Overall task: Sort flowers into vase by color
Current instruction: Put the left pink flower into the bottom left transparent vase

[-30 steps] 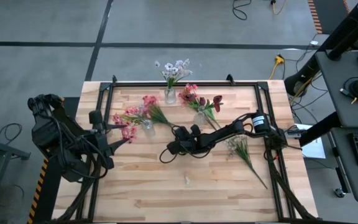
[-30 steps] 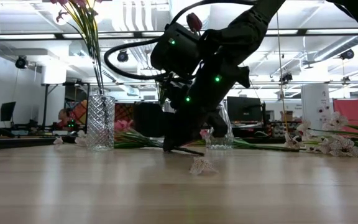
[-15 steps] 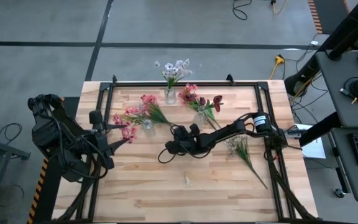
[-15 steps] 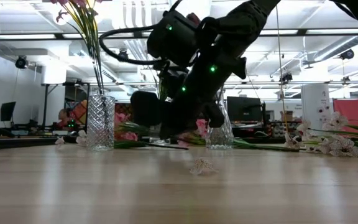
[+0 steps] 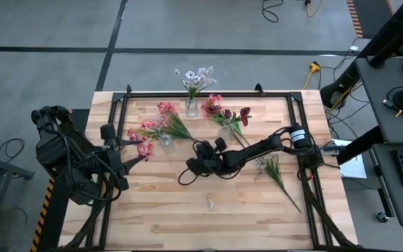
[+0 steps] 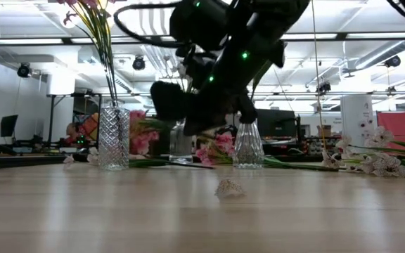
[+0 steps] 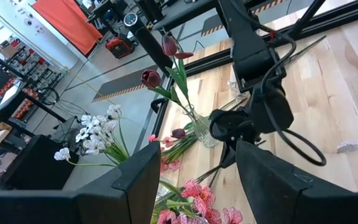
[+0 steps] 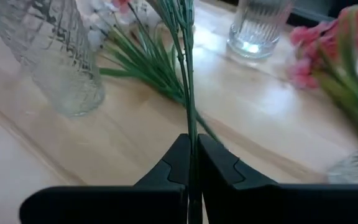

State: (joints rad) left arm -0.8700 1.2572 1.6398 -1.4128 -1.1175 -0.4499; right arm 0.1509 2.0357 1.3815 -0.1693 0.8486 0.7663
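My right gripper is at the table's middle, shut on a pink flower's green stalk; its blossom points toward the far edge. In the low view the gripper hangs above the boards. Three glass vases stand near the far edge. One holds white-lilac blossoms, a cut-glass one holds pink, and one holds dark red tulips. A white-lilac stem lies flat on the table's right. My left gripper waits open at the left edge. My right gripper pinches the thin green stalk between its two fingers. The stalk runs straight out ahead of them, past the cut-glass vase. The fingers come slanting down from the table's right. Whether the blossom end is clear of the table I cannot tell.
A small fallen blossom lies on the boards near the middle. A black frame rail runs around the table top. The pink blossoms in the cut-glass vase are by my left gripper. The near half of the table is bare wood.
My right gripper has risen from the table surface with the stalk in its shut fingers. The stalk's held end came up with it, and the pink blossom shifted slightly toward the far edge.
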